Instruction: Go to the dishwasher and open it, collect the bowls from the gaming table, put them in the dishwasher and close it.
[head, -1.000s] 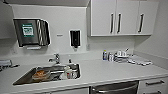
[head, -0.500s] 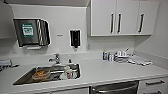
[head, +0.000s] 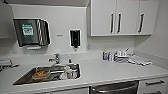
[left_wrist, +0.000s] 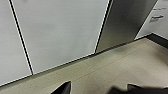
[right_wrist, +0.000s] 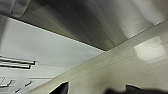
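Directly below the counter's front edge, at the bottom of the head view, the dishwasher (head: 114, 88) shows its steel top strip and bar handle, shut, between a white cabinet front and a drawer. Above it, the white countertop (head: 105, 71) holds a steel sink (head: 25, 78) containing an orange-brown dish (head: 40, 74) and some pale crockery too blurred to count. A faucet (head: 55, 58) stands behind the basin. Three upper cabinet doors (head: 119, 17) hang at right; a towel dispenser (head: 31, 32) and a soap dispenser (head: 75, 38) are on the wall. The wrist views add the floor (left_wrist: 120, 70) and the appliance's brushed panel (right_wrist: 100, 22). Whether either pincer is spread or pressed together I cannot tell.
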